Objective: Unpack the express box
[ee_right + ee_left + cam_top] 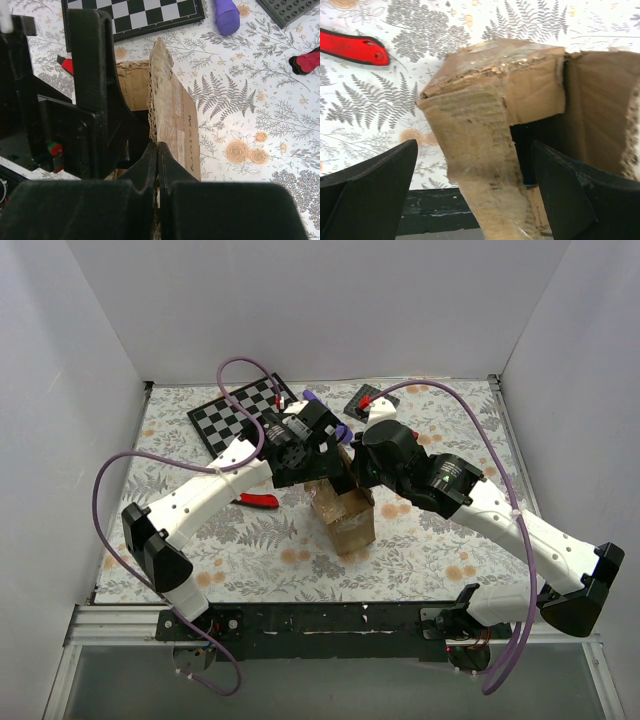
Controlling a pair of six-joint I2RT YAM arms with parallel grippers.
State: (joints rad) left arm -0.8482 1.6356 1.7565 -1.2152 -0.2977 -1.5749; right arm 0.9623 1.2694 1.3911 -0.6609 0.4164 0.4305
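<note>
One floral-covered counter (160, 540) carries everything, and two arms reach in from its near edge. One checkerboard (232, 412) lies toward the far-left corner. One express box (348, 520) stands near the middle of the counter, its top flaps torn open and raised. One dark grey studded plate (285, 10) sits by the far edge, with one purple object (227, 15) near it. Two red items are there: one handle (355, 47) left of the box, and one red-and-black piece (307, 60) beside the plate.

The left end effector (474, 150) stands spread wide with a ragged flap rising between its fingers; I cannot tell whether either touches it. The right end effector (157, 150) is pinched together on the edge of another upright flap.
</note>
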